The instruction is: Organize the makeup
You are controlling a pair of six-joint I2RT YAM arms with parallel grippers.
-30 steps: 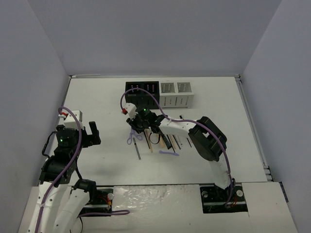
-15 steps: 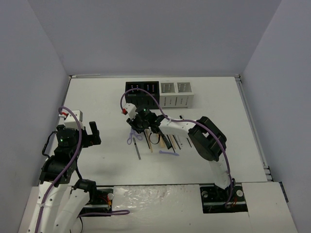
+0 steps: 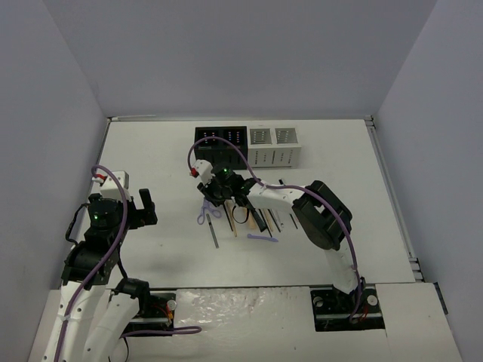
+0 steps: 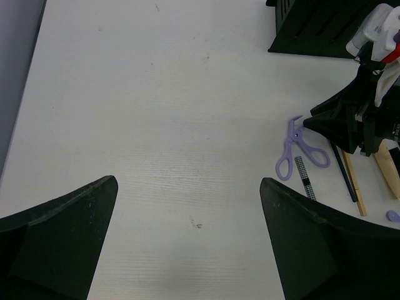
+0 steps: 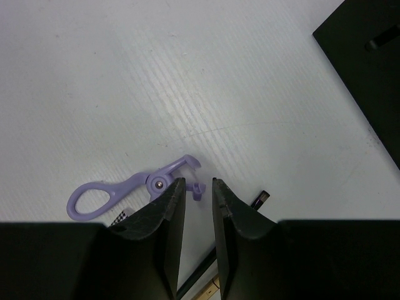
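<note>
Nearest the bases, toward nine o'clock in the overhead view, the left gripper [image 4: 187, 185] is hanging over bare table [image 3: 151, 151] with its jaws spread wide and nothing between them. It is taking no part in the sorting.

Further out, near the centre, the makeup is lying loose in a rough row. A thin black pencil [image 3: 215, 235] and a lilac tool [image 3: 263, 238] are sitting at the near edge, with tan sticks [image 3: 247, 219] beside them.

At the row's ten o'clock end, the right gripper [image 5: 199, 185] is reaching down onto the lilac-handled scissors [image 5: 134, 185]. Its jaws are standing drawn close around the scissors' small front tip, but I cannot tell whether they are pinching it.

At twelve o'clock the black organizer [image 3: 221, 143] and white organizer [image 3: 275, 145] are waiting side by side. I cannot tell what their slots are holding.

Judging by this, the job is barely getting started, with every item in view needing to be carried across.
</note>
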